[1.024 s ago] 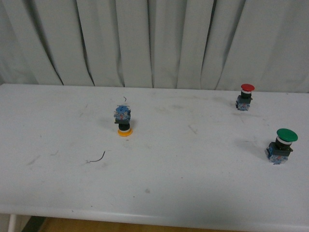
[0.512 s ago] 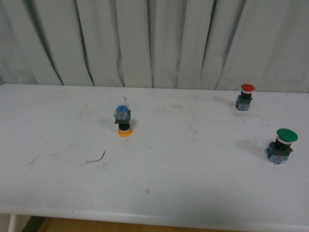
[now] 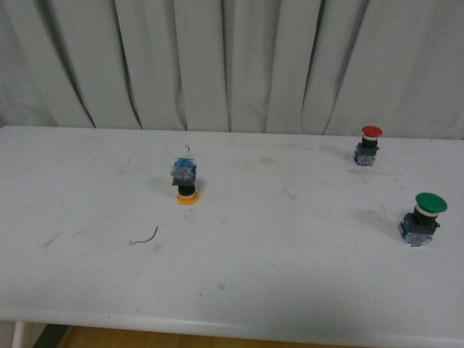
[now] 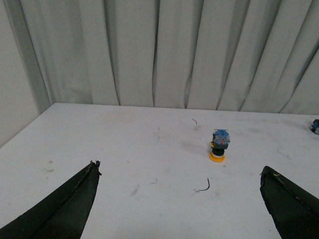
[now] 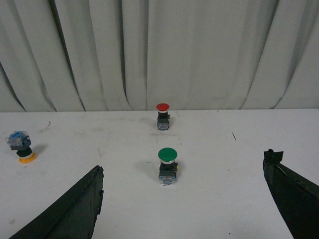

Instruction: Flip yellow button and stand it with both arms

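Observation:
The yellow button [image 3: 186, 181] stands upside down on the white table [image 3: 275, 275], orange cap on the surface and blue contact block on top. It also shows in the left wrist view as the yellow button [image 4: 219, 145] and at the edge of the right wrist view as the yellow button [image 5: 21, 148]. Neither arm appears in the front view. My left gripper [image 4: 179, 169] is open, well short of the button, with nothing between its fingers. My right gripper [image 5: 183, 172] is open too, its black fingers [image 5: 75, 209] spread wide, far from the yellow button.
A red-capped button [image 3: 369, 144] stands upright at the back right and a green-capped button [image 3: 423, 217] nearer on the right. A thin dark wire scrap [image 3: 147, 237] lies in front of the yellow button. Grey curtains [image 3: 232, 65] hang behind the table.

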`<action>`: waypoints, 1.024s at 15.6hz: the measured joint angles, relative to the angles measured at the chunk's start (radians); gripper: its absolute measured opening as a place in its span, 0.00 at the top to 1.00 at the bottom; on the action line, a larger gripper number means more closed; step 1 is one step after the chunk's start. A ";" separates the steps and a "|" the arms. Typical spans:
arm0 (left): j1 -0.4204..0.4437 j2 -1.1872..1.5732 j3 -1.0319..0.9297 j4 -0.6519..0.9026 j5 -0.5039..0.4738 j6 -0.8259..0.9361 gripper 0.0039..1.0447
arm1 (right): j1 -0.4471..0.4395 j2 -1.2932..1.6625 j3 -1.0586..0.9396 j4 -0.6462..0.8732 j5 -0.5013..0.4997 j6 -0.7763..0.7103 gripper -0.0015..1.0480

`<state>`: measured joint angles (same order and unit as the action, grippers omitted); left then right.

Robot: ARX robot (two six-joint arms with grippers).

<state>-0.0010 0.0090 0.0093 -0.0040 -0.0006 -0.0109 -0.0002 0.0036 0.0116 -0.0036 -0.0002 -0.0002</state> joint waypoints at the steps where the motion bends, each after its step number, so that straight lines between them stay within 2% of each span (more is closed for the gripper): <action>1: 0.000 0.000 0.000 0.000 0.000 0.000 0.06 | 0.000 0.000 0.000 0.000 0.000 0.000 0.06; 6: 0.000 0.000 0.000 0.000 0.000 0.000 0.06 | 0.000 0.000 0.000 0.000 0.000 0.000 0.06; 7: 0.002 0.003 0.003 -0.021 0.006 -0.005 0.06 | 0.000 0.000 0.000 0.000 0.000 0.000 0.06; 8: 0.018 0.070 0.056 -0.161 0.061 -0.074 0.06 | 0.000 0.000 0.000 0.000 0.000 0.000 0.06; 9: 0.027 0.183 0.094 -0.158 0.068 -0.150 0.06 | 0.000 0.000 0.000 0.000 0.000 0.000 0.06; 11: 0.047 0.352 0.109 0.032 0.094 -0.224 0.06 | 0.000 0.000 0.000 0.000 0.000 0.000 0.06; 13: 0.024 0.630 0.159 0.306 0.077 -0.226 0.06 | 0.000 0.000 0.000 0.000 0.000 0.000 0.06; 15: 0.005 1.071 0.328 0.635 0.126 -0.235 0.06 | 0.000 0.000 0.000 0.000 0.000 0.000 0.06; 16: -0.004 1.236 0.420 0.699 0.124 -0.235 0.06 | 0.000 0.000 0.000 0.000 0.000 0.000 0.06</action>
<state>-0.0051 1.2453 0.4297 0.6952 0.1238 -0.2455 -0.0002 0.0036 0.0116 -0.0036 0.0002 -0.0002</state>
